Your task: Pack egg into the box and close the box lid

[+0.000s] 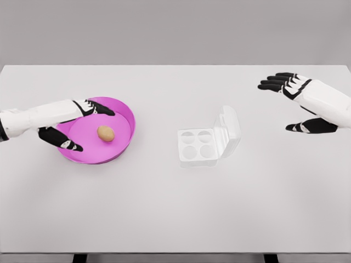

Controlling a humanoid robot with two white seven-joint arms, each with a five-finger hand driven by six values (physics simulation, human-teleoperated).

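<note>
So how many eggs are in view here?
1. The egg lies in the pink bowl, just right of the left robot hand. The open egg box shows four empty cups.

We have two smooth white forearm shells, rounded and glossy, with no cables or screws that we can make out. Our left five-finger hand point(74, 125) has a white back panel that gives way to black fingers, each marked with small white patches along the joints. Our right five-finger hand point(296, 101) is built the same: white casing over the back, black fingers and thumb, white insets at the knuckles.
</note>
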